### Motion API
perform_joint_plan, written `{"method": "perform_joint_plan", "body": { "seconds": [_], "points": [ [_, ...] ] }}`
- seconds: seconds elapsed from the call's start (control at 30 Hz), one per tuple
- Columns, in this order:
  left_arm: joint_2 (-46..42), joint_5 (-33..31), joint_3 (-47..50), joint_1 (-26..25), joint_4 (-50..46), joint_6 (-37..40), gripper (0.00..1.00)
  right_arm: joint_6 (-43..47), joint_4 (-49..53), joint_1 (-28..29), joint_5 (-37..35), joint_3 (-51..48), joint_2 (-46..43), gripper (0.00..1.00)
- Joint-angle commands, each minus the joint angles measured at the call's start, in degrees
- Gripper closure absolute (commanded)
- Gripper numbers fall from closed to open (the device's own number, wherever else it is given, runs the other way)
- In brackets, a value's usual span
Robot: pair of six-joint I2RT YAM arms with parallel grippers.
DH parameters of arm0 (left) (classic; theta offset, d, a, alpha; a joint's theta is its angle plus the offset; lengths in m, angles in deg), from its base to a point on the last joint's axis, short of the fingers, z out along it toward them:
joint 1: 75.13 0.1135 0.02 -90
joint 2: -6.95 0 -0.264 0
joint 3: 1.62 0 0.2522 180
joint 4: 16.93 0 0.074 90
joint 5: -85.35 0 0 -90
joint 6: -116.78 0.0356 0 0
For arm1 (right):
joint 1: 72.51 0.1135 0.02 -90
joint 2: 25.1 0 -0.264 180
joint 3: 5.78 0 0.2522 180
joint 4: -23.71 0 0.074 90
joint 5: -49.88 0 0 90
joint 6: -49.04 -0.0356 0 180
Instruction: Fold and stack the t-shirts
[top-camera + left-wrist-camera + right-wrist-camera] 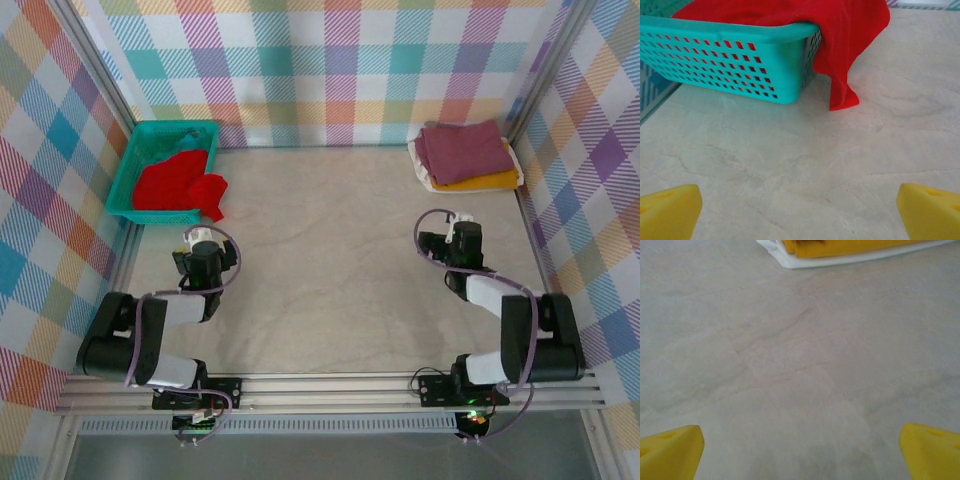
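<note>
top view: both arms sit folded low, the left end effector point(203, 240) pointing at the teal basket point(175, 126), where the red t-shirt point(170, 182) spills over the rim; the right end effector point(452, 222) points at the far-right stack, maroon t-shirt point(463, 148) on yellow-orange t-shirt point(492, 181). left wrist view: fingertips point(667, 212) spread wide, empty, above the surface point(790, 150). right wrist view: jaws equally wide, holding nothing.

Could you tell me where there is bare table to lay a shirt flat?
The wide middle of the table is bare, from the teal basket across to the folded stack, and between the left gripper and right gripper. Crowded: the far left corner, where the red t-shirt spills over its rim.
</note>
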Motion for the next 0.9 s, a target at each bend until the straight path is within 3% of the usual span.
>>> {"method": "perform_joint_plan", "body": {
  "seconds": [0.0,0.1,0.23,0.4,0.43,0.73,0.87],
  "points": [
    [2.8,5.6,-1.5,1.8,6.6,0.2,0.00,4.5,-14.9,-0.4,4.6,-0.5,3.3,0.00],
    [3.4,9.3,1.0,1.9,11.6,1.6,0.00,6.1,-25.3,-0.8,9.6,-5.6,5.0,0.00],
    [7.2,16.5,4.5,1.9,21.9,4.8,0.00,6.6,-38.9,-0.8,11.0,-12.8,6.2,0.00],
    [7.9,14.9,-4.0,2.5,6.3,3.2,0.00,4.0,-24.7,-3.2,13.1,-4.4,7.9,0.00],
    [7.6,17.5,-3.9,4.1,6.1,2.2,0.00,3.4,-24.1,-3.9,13.3,-4.2,7.7,0.00],
    [7.6,16.9,-3.7,4.2,6.5,2.2,0.00,4.3,-24.5,-3.0,12.4,-4.2,7.8,0.00],
    [7.7,20.2,-4.5,4.2,5.1,3.3,0.00,4.1,-23.7,-3.2,12.7,-3.8,8.0,0.00]
  ]
}}
